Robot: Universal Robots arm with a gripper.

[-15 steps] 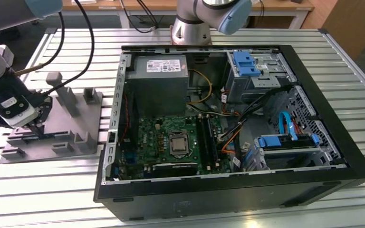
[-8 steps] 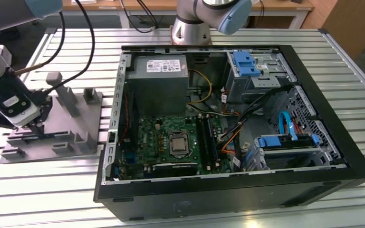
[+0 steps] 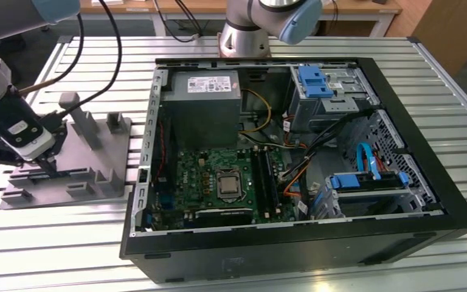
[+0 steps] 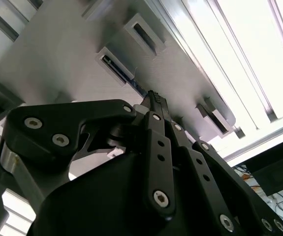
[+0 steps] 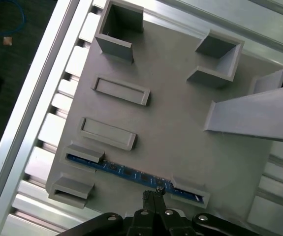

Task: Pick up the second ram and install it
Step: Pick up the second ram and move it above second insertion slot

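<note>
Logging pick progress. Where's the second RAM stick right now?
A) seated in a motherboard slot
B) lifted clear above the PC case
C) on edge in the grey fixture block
C: in the first wrist view, the second ram stands on edge in the slots of the grey fixture block, with the claw right at it.
</note>
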